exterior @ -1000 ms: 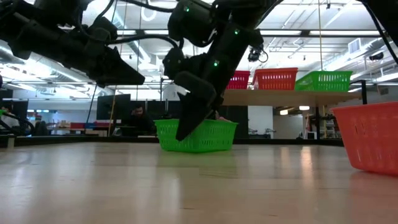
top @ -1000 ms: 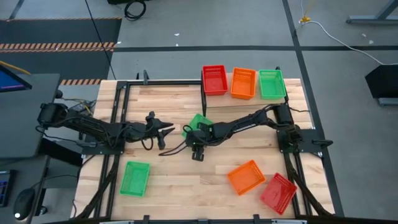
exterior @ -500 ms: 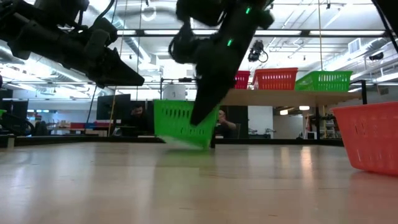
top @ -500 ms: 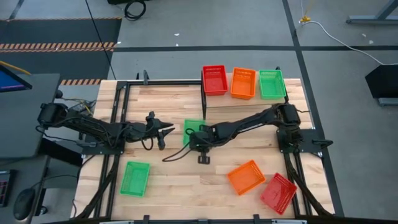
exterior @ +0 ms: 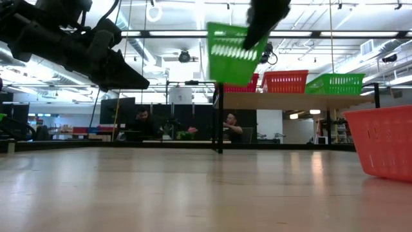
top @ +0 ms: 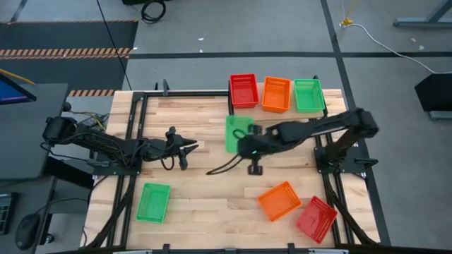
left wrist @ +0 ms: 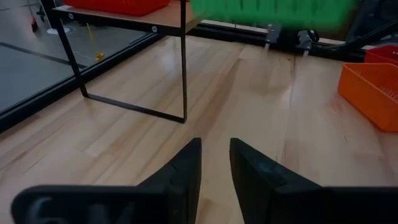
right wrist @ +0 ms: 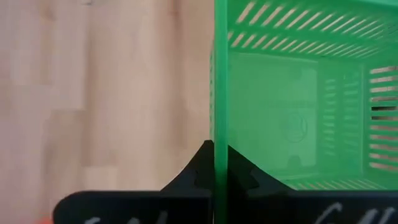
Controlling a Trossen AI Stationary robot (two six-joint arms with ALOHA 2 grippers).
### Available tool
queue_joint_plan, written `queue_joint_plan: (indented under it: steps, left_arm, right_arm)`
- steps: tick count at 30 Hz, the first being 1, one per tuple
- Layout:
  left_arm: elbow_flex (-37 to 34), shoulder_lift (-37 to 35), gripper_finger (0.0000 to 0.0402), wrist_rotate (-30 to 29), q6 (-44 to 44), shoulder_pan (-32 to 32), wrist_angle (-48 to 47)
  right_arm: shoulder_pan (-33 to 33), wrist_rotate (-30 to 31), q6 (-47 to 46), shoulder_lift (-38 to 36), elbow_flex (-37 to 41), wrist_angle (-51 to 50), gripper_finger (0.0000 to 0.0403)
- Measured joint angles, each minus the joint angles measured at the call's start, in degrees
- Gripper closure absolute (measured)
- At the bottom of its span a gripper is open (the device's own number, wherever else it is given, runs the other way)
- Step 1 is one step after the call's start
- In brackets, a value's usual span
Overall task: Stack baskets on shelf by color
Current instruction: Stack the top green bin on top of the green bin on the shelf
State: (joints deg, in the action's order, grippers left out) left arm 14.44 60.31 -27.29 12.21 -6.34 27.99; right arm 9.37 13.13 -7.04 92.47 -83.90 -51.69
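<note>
High view: right gripper point(top: 247, 143) clamped on a green basket's point(top: 239, 133) wall, airborne just before the shelf point(top: 248, 111) at the table's far edge; carry level, lower squarely into the shelved green basket point(top: 308, 95); left gripper point(top: 189, 147) idle, fingers slightly apart.

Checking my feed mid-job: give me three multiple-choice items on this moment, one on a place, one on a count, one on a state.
1. Where is the green basket gripped by the right gripper?
A. On the tabletop
B. In the air beside the shelf
C. On the shelf

2. How many baskets stand on the shelf?
A. One
B. Three
C. Five

3. The left gripper is:
A. Holding a basket
B. Empty
C. Out of view

Key:
1 B, the low view shows it lifted at shelf height.
2 B, one red, one orange, one green.
3 B, nothing between its fingers in the left wrist view.
</note>
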Motion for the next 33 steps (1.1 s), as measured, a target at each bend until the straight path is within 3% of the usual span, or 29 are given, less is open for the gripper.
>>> queue_joint_plan:
  steps: [5,15,21,33]
  left_arm:
    - [0.0,0.0,0.0314,0.0,1.0,-0.2,-0.1]
    - [0.0,0.0,0.0319,0.1,2.0,-1.0,-0.1]
    - [0.0,0.0,0.0315,0.1,2.2,-1.0,-0.3]
    - [0.0,0.0,0.032,1.3,2.2,-1.0,-0.4]
  right_arm:
    - [-1.3,6.9,2.7,-7.8,0.0,-9.1,0.0393]
    - [-6.4,9.2,7.6,-19.3,0.0,-26.5,0.0393]
    - [-9.7,16.0,9.2,-23.6,0.0,-37.3,0.0393]
    - [-22.0,15.2,20.3,-29.4,0.0,-38.3,0.0393]
